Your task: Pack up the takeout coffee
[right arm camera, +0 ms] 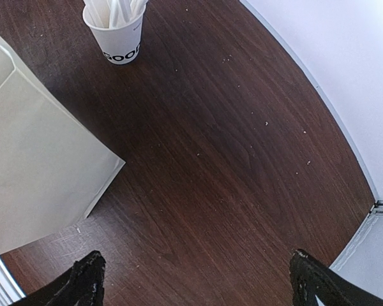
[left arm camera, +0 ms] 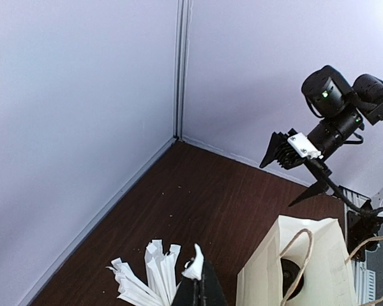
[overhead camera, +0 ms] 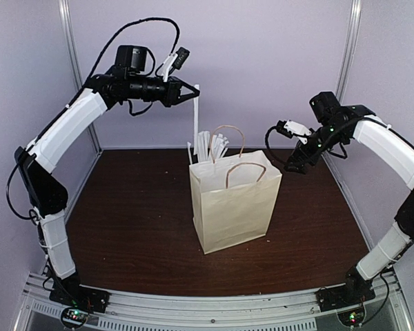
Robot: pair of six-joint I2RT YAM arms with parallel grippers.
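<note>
Left end effector (overhead camera: pixel 192 92) high in upper left of the top view, arm stretched level, fingers clenched on a white wrapped stick (overhead camera: pixel 196 116) near its top. Stick hangs upright; its lower end is level with the other sticks behind the bag, contact can't be told. Left wrist view: same fingers pinched together at the bottom edge, white stick tip showing just above them. White paper bag (overhead camera: pixel 234 203) stands upright at centre of the dark wood surface (overhead camera: pixel 124 221), mouth open, two twisted brown handles (overhead camera: pixel 245 169) arching up. White cup (right arm camera: pixel 118 35) with dark letters low on its side sits just behind the bag's left rear corner, stuffed with more white wrapped sticks. Takeout coffee (left arm camera: pixel 290 278): only a dark round form down inside the bag's mouth, seen from the left wrist view, looks like the black lid; cup body hidden by the bag wall. Right end effector (right arm camera: pixel 196 255) released, fingers spread wide, hovering right of the bag's top edge, holding nothing, clear of the bag.
</note>
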